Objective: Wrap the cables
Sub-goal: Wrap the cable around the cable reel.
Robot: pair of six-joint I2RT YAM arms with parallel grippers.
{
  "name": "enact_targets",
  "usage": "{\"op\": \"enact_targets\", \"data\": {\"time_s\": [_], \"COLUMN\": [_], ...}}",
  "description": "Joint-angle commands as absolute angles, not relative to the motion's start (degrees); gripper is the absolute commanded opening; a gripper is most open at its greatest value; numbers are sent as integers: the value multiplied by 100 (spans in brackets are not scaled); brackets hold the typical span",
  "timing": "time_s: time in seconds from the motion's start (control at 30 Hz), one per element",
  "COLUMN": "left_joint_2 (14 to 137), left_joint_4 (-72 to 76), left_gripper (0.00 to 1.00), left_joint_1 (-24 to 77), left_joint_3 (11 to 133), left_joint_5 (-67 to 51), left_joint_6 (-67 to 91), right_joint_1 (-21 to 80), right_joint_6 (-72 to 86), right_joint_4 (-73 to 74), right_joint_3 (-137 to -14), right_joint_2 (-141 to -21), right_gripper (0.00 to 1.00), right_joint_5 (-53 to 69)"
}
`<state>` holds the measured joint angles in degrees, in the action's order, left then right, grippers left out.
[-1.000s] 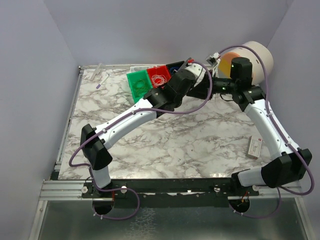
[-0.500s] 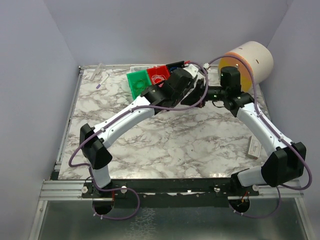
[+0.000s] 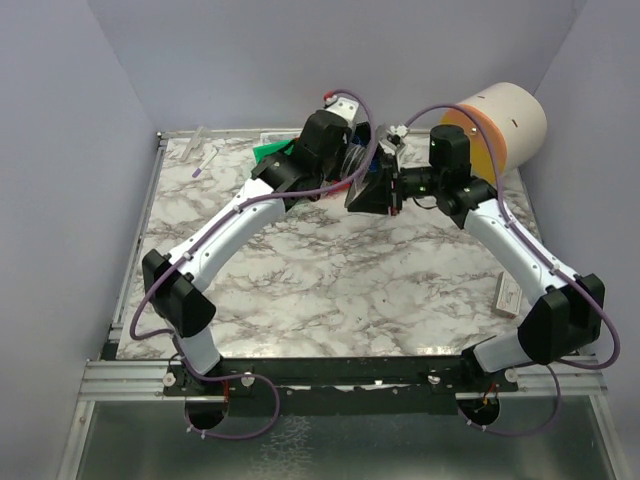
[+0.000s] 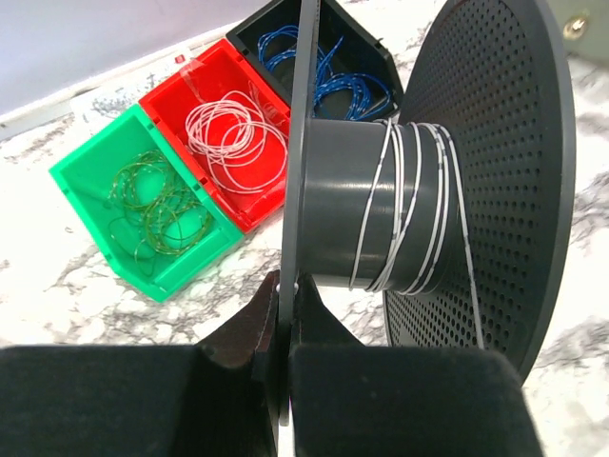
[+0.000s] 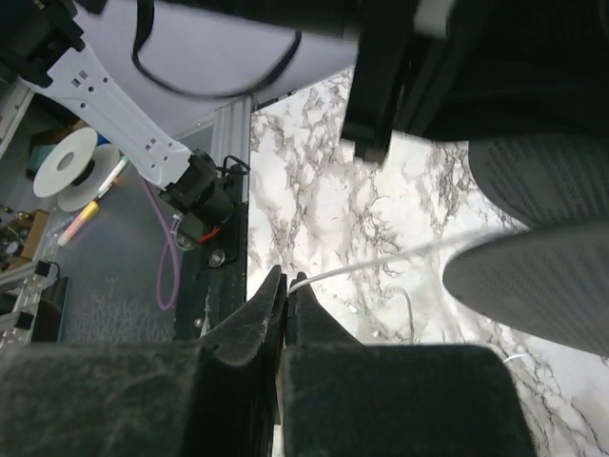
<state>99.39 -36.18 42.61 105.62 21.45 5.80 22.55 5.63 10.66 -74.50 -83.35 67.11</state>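
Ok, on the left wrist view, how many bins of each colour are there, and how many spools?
Green bin, holding green coils: 1
Red bin, holding whitish coils: 1
Black bin, holding blue coils: 1
Dark grey spool, whitish cable wound on it: 1
Total: 4

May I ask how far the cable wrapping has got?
Done: several turns of white cable on the spool. In hand: left hand grips the spool's flange, right hand pinches that cable. Left: green coils, whitish coils and blue coils lie loose in bins.
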Motion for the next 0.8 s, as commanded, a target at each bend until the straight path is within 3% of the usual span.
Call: {"op": "enact_targets", "data": {"time_s": [0.0,0.23,0.63,0.77], "left_joint_2": [9593,9291,9027,8950], "left_joint_4": [-2927,-2727,-2389,-2281], "left_gripper": [0,0,0,0], "left_joint_1": [3454,2840,2541,2454], "left_joint_3": [10667,10421,10131,10046], "left_joint_5": [1578,297,-1607,-2199], "left_joint_6": [1510,2060,2304,2355], "right_joint_1": [2382,2382,2377,2299], "right_joint_6": [660,518,394,457], "right_joint_4": [945,649,776,464], "right_joint_3": [-6963,-6276,-6368,-6186], "right_joint_2": [-8322,-8268,-8472,-8406], "right_gripper": [1,1,0,0], "right_joint_5": [7401,6772,2892,2355]}}
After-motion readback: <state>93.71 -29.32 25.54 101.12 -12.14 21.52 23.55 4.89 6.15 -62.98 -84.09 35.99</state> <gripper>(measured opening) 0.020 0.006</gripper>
